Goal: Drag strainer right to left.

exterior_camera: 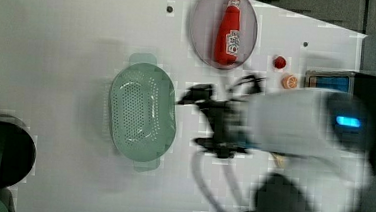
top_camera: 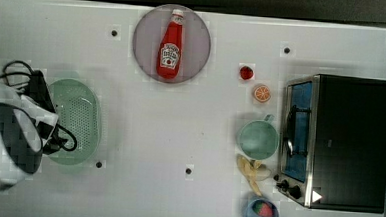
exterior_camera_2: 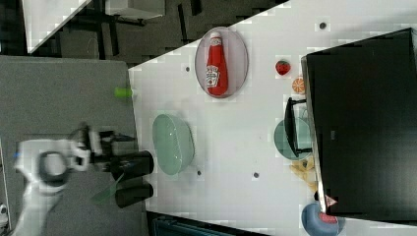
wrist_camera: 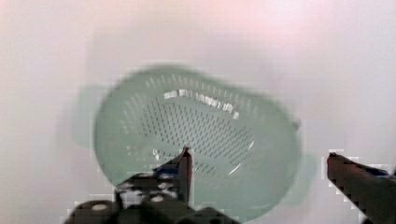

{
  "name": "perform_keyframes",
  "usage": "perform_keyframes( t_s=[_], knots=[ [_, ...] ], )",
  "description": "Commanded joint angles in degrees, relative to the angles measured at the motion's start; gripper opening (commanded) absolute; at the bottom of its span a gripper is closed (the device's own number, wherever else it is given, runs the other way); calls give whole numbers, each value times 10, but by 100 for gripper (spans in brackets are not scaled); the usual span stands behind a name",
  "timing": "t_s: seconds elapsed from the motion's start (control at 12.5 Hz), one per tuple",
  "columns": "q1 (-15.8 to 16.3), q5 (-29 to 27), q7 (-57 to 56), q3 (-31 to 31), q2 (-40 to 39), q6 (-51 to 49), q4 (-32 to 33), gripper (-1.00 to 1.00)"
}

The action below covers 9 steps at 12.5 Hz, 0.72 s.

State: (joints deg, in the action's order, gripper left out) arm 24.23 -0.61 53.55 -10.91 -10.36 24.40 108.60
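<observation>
Top view, strainer: the mint-green oval strainer (top_camera: 77, 120) lies on the white table (top_camera: 179, 133) near the top view's left edge, partly under the arm's black gripper (top_camera: 40, 111).
Top view, other things: a ketchup bottle (top_camera: 170, 44) lies on a round grey plate (top_camera: 200, 44); a mint-green cup (top_camera: 257, 139), a banana (top_camera: 250, 172), an orange slice (top_camera: 262, 93) and a strawberry (top_camera: 246, 72) sit beside the toaster oven (top_camera: 344, 141); a blue bowl (top_camera: 261, 215) is at the bottom edge.
Left view, gripper: the gripper (exterior_camera: 195, 121) hangs just at the strainer's (exterior_camera: 141, 114) right, as the left view shows it, jaws wide apart and holding nothing.
Right view, strainer: the strainer (exterior_camera_2: 172, 142) rests near the table's left edge in the right view, well apart from the cup (exterior_camera_2: 285, 140).
Wrist view, jaws: two dark fingers (wrist_camera: 184, 170) stand far apart above the strainer (wrist_camera: 196, 140), one over its perforated bottom, the other beyond its rim.
</observation>
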Motion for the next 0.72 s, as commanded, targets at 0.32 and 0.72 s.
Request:
perform_keyframes(
  t_s=[0.32,0.72],
  knots=[
    [-46,-9,-337,176,170,-142,-11,100],
    [-48,53,-490,297,200,-189,-11,100]
  ],
)
